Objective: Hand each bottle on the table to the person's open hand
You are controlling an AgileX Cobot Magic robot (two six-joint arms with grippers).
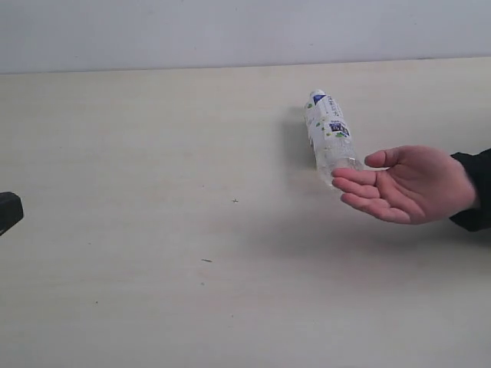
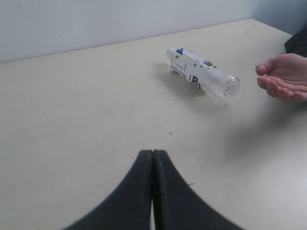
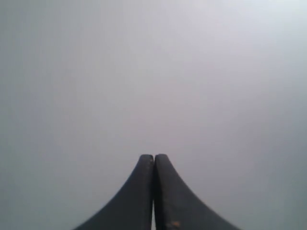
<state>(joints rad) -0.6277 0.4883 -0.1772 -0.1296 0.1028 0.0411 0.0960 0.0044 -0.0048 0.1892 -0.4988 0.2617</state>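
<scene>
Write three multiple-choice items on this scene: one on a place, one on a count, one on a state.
1. The bottle lies A) near the person's open hand B) at the exterior view's left edge C) on top of that hand.
2. Bottles in view: A) four B) one C) none.
3. The left gripper is A) wide open B) shut on the bottle C) shut, empty.
1A, its base is by the fingertips; 2B, only one shows; 3C, its fingers meet with nothing between.
</scene>
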